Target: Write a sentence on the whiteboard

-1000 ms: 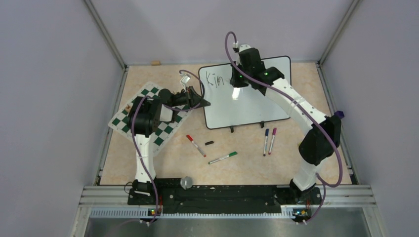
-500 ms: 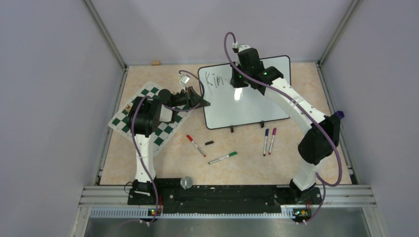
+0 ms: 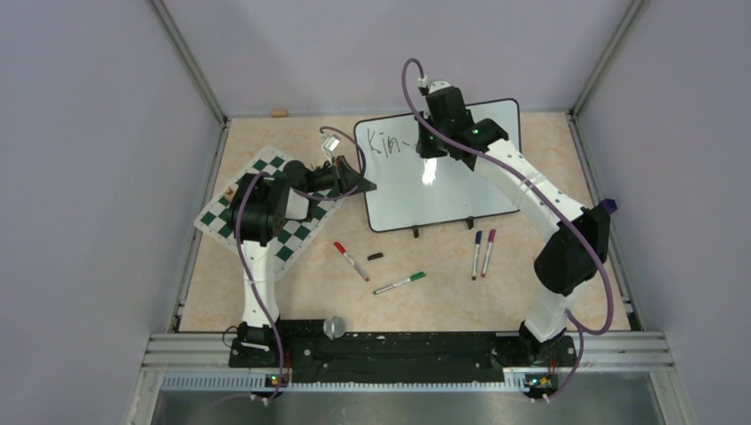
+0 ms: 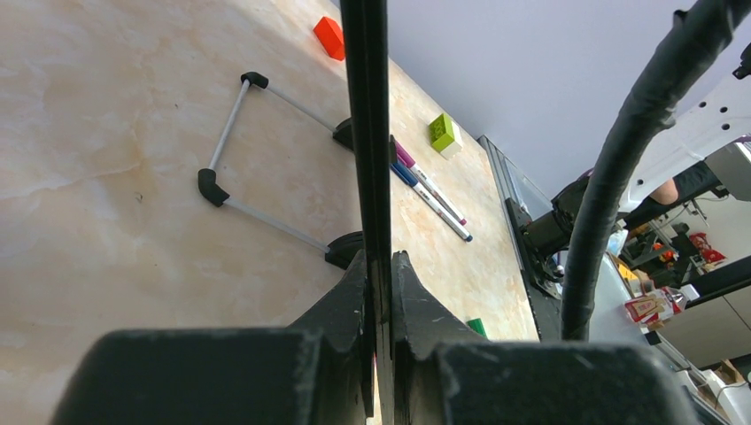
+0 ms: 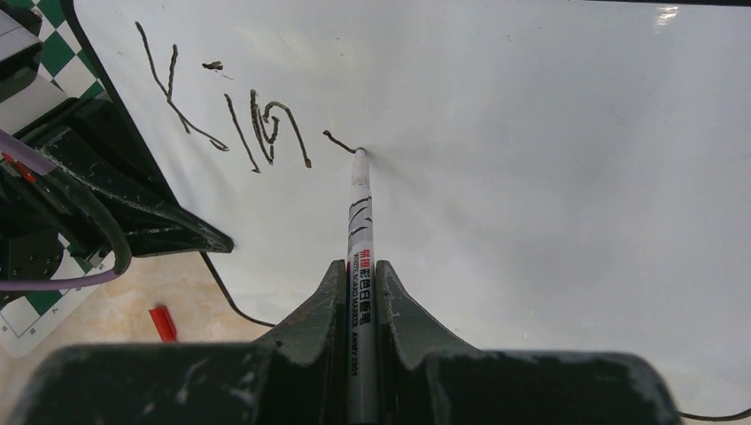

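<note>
The whiteboard [image 3: 460,190] stands tilted at the back middle of the table, and its thin black edge [image 4: 365,88] runs up the left wrist view. My left gripper [image 3: 361,185] [image 4: 379,266] is shut on that left edge. The sentence [image 3: 383,143] [image 5: 239,115] reads "Kin", with a short fresh stroke after it. My right gripper [image 3: 430,146] [image 5: 359,270] is shut on a white board marker [image 5: 359,217]. Its tip touches the board at the end of that stroke.
A green-and-white chess mat [image 3: 297,237] lies under the left arm. In front of the board lie a red marker [image 3: 352,261], a black cap [image 3: 375,256], a green marker [image 3: 398,283], and a blue marker [image 3: 477,254] beside a purple marker [image 3: 488,252].
The right gripper and marker have moved slightly right along the board, leaving a short new stroke after "Kin". The left gripper has kept its hold.
</note>
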`<state>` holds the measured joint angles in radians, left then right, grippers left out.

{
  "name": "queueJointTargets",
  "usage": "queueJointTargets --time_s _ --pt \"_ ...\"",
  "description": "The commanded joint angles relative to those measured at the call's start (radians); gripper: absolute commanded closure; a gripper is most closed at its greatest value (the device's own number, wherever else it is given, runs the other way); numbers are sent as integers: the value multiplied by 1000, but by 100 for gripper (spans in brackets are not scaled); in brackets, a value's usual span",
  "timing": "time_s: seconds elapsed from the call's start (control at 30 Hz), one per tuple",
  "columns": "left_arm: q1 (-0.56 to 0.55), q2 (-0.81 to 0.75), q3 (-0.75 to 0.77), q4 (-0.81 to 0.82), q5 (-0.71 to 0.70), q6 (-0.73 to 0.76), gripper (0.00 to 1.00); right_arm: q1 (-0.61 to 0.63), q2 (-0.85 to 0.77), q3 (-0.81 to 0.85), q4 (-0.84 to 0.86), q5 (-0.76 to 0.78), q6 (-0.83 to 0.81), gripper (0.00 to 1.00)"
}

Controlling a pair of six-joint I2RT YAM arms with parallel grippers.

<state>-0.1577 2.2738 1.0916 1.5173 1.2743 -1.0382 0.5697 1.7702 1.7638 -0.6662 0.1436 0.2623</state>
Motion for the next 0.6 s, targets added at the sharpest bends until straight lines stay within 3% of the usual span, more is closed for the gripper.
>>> queueJointTargets --time_s 0.0,0.57 --pt "0 -15 -20 102 93 117 100 9 11 51 5 44 -5 100" --pt "0 -18 -22 103 95 119 100 9 69 133 7 17 -22 100"
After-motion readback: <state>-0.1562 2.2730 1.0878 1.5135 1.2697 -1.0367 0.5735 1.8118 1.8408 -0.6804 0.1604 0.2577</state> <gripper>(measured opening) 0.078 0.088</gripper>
